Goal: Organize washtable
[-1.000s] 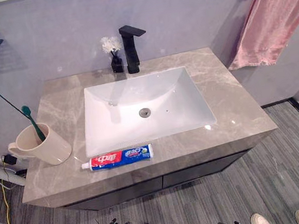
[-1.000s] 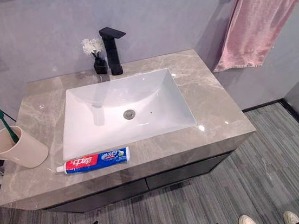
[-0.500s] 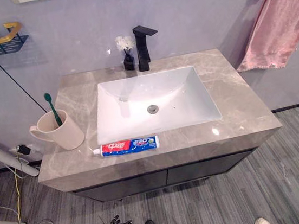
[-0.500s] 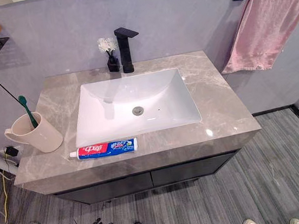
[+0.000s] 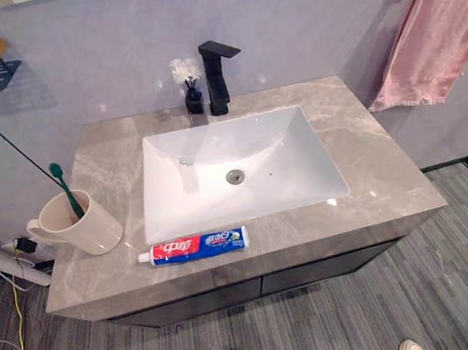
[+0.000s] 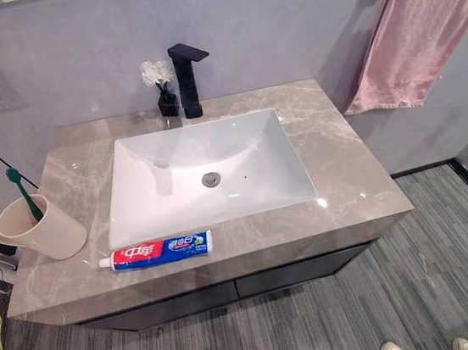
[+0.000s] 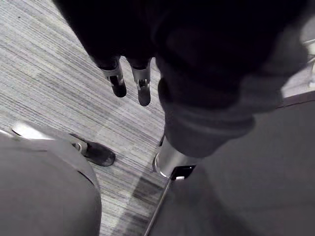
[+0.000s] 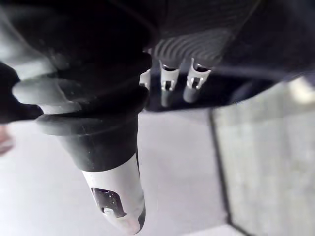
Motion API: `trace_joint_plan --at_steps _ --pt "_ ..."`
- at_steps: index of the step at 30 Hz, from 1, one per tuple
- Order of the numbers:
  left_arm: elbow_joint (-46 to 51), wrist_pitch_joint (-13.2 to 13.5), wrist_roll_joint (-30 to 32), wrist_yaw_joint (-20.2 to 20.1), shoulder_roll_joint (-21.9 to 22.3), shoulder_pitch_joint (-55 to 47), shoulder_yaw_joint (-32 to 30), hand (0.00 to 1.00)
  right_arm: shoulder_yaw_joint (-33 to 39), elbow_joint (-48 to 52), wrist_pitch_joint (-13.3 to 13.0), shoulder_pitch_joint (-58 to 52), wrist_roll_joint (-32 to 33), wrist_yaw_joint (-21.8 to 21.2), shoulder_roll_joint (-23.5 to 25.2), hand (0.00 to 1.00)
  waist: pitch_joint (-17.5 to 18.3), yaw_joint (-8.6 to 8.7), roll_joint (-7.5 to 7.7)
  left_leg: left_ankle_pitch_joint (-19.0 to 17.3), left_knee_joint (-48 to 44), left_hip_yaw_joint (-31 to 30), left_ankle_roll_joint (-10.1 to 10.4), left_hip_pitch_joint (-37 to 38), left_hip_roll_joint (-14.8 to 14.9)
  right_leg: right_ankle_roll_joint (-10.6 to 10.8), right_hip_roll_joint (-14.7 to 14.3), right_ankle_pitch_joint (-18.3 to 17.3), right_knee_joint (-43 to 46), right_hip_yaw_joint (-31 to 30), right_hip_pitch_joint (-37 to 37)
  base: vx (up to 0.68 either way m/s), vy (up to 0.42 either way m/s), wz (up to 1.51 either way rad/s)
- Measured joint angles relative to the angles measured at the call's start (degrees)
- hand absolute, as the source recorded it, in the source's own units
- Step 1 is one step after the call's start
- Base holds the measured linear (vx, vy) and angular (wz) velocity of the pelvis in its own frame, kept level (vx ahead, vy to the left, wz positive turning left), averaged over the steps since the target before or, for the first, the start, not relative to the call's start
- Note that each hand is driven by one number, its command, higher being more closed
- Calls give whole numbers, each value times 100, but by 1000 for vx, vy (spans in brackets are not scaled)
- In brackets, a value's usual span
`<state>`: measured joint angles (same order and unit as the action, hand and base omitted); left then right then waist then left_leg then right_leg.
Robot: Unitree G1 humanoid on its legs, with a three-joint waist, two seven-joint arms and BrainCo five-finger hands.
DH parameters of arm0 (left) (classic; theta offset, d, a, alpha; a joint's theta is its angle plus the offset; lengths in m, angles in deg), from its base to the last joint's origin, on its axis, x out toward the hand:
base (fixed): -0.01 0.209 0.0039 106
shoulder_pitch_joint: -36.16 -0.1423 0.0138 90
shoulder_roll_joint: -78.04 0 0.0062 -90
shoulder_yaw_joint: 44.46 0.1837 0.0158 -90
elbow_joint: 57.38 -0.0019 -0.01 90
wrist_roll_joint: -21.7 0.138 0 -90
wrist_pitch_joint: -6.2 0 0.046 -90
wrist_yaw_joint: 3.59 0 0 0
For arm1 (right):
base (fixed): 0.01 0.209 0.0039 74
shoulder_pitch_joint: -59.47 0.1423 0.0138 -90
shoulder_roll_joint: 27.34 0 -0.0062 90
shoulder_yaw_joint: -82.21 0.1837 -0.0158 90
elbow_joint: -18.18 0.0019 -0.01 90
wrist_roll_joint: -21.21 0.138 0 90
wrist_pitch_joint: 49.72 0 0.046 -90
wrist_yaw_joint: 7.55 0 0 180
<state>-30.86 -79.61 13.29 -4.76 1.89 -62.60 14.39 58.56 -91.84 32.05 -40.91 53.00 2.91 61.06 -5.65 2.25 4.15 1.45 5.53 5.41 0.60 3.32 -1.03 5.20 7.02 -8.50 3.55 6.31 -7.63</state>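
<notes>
Washtable (image 5: 370, 167), grey-beige marbled stone

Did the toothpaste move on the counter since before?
No. The toothpaste still lies along the sink's front rim, its cap end toward the cup, just as before. The whole view shifted, so the camera moved, not the tube.
</notes>
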Motion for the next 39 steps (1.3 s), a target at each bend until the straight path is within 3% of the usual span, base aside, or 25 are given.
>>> trace_joint_plan --at_steps 7,12,16,22,26,34,39 --pt "23 -115 -118 -3 21 -310 -41 0 -163 1310 -253 710 -1077 596 -458 0 283 0 -10 5 5 -412 0 -116 -11 14 -8 18 79 344 3 2 -20 27" --pt "23 -117 -253 -9 84 -427 97 0 -977 2151 -315 1058 -1518 545 -1001 0 417 -2 -117 117 3 -738 -51 -265 -78 25 0 33 81 673 8 -14 -20 35" --pt "108 -103 -394 -19 80 -449 376 0 -2368 2670 -363 1476 -1799 14 -1448 0 424 -92 -107 221 3 -947 -44 -353 -90 20 -1 37 84 826 2 -37 -17 25" --pt "121 -47 -653 -135 -14 -455 860 0 -4679 3394 -419 1676 -1769 -1072 -1469 0 479 -238 -154 356 3 -1231 -25 -471 -97 -10 -15 56 113 1101 1 -50 -19 25" --pt "113 -4 -696 -226 -38 -423 922 0 -5723 3498 -412 1685 -1466 -1739 -1466 0 481 -335 -143 421 6 -1381 -9 -541 -109 -42 -32 78 114 1191 6 -57 -7 20" --pt "98 20 -718 -346 -152 -403 1204 0 -6866 3497 -325 1667 -1157 -2441 -1476 0 472 -355 -120 550 37 -1635 101 -777 -115 -47 -94 74 -6 1342 98 -87 -18 12" --pt "88 73 -722 -386 -214 -354 1371 0 -7336 3391 -206 1444 -1167 -2581 -1675 0 433 -462 -73 710 39 -1788 137 -891 -101 -146 -171 1 -147 1461 95 -90 -43 12"
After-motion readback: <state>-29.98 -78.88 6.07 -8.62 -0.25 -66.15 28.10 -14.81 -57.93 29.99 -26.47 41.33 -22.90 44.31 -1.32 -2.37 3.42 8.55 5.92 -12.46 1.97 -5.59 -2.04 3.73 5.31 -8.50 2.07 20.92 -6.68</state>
